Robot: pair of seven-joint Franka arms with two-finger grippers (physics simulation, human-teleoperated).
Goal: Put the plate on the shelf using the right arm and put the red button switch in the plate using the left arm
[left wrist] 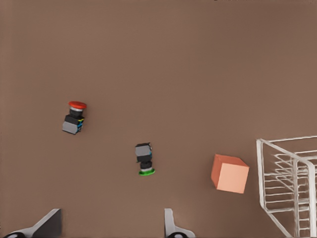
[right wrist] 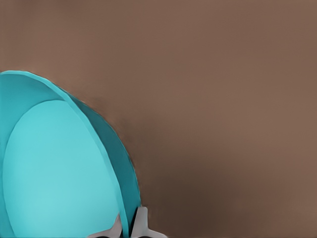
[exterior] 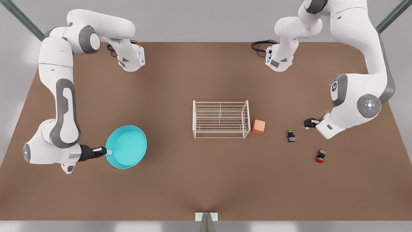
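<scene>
Table (exterior: 206,187) brown. Shelf (exterior: 221,119) at centre. Plate (exterior: 126,147) at shelf's 8 o'clock, tilted, rim pinched by right gripper (exterior: 107,151), jaws clenched on it. Left gripper (exterior: 309,122) at shelf's 3 o'clock, fingers (left wrist: 171,225) spread wide, grasping nothing. Orange cube (exterior: 258,126) just beside shelf. Green switch (exterior: 291,135) w/ red button switch (exterior: 320,155) at its 4 o'clock, on its side.

Even, diffuse overhead light, soft shadows under the plate (exterior: 127,147) and shelf (exterior: 221,119); no glare, renders slightly soft.
</scene>
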